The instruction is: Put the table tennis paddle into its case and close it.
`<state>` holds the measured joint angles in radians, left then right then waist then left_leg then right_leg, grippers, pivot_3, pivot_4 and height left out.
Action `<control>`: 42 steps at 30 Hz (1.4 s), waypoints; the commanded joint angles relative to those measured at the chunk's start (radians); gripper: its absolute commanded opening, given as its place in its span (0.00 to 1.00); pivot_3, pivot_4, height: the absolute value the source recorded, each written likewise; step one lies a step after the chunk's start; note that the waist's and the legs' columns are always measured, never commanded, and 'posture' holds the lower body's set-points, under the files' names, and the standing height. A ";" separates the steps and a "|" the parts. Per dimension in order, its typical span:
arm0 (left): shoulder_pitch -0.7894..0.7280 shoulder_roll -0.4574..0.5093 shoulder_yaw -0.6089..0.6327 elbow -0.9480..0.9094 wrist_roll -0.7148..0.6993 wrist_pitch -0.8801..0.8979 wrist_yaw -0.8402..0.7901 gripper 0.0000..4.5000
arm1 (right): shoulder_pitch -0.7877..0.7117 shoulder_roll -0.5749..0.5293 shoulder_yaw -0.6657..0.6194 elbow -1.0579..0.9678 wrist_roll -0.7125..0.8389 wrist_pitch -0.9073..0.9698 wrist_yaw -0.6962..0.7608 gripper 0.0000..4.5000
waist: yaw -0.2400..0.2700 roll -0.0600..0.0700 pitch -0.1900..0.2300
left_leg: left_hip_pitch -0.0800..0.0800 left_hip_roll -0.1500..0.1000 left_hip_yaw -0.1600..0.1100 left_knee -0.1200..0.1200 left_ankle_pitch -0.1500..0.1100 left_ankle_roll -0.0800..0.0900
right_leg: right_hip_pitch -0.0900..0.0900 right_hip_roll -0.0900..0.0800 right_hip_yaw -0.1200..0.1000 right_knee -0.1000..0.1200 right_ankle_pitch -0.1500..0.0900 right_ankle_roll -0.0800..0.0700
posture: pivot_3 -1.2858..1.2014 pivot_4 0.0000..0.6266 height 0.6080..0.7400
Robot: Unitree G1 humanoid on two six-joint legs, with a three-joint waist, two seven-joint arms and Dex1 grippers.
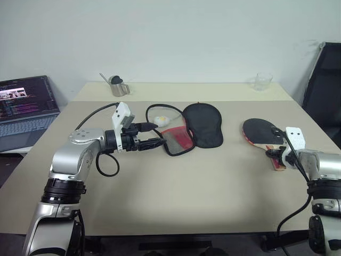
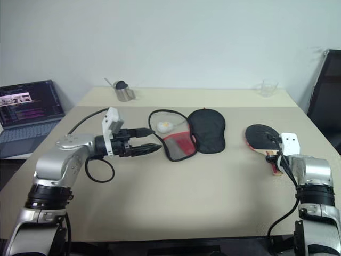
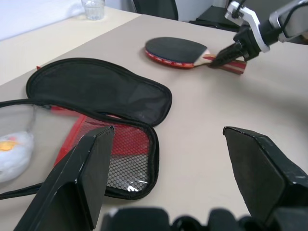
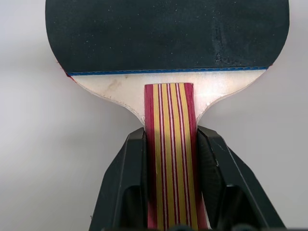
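Beige bench (image 1: 176,192), case (image 1: 193,128) unzipped.
Right claw (image 4: 169,159) clamps the table tennis paddle (image 4: 168,57) handle; left claw (image 1: 153,134) gapes empty.

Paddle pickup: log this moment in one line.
right gripper: shut on paddle handle | left gripper: open | case: unzipped

Paddle (image 4: 168,33) w/ matt rubber face, striped wood handle; case (image 3: 101,91) soft cloth w/ mesh.

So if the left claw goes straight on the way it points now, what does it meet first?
Hard to say; the case is lying open on the table just ahead of the left claw, but how high the claw is above it is unclear, so whether it would meet it or pass over can't be told.
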<state>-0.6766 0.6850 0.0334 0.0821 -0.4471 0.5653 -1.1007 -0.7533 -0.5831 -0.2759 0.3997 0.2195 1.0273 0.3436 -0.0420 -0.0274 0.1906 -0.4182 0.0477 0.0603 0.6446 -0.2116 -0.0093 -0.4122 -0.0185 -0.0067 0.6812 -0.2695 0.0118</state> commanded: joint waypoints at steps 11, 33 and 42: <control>0.010 -0.002 0.010 -0.057 -0.009 0.007 0.038 0.88 | -0.344 0.201 -0.030 0.109 0.005 -0.160 -0.217 0.23 | 0.002 0.000 0.000 | -0.009 0.000 0.000 0.000 0.000 0.000 | -0.009 0.000 0.000 0.001 0.003 -0.005 | 0.52 0.24 1.00; 0.113 -0.013 0.012 -0.251 -0.051 0.122 0.129 0.88 | -0.562 0.470 0.007 0.768 -0.035 -0.700 -0.338 0.23 | 0.009 0.000 0.000 | -0.014 0.000 -0.002 0.001 0.000 0.000 | -0.011 -0.002 -0.003 0.000 0.004 -0.006 | 0.52 0.24 1.00; 0.123 -0.014 0.006 -0.284 -0.060 0.142 0.150 0.88 | -0.555 0.475 0.031 0.818 -0.063 -0.721 -0.337 0.23 | 0.008 0.000 0.000 | -0.014 0.001 -0.002 0.000 0.000 0.000 | -0.011 -0.002 -0.003 0.000 0.004 -0.006 | 0.52 0.24 1.00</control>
<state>-0.5519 0.6636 0.0262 -0.1586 -0.4887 0.7092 -0.9525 -1.2809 -0.1071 -0.2513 1.2340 0.1649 0.3380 0.0000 -0.0337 -0.0271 0.1907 -0.4321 0.0483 0.0584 0.6450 -0.2115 -0.0094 -0.4237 -0.0204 -0.0096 0.6816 -0.2655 0.0054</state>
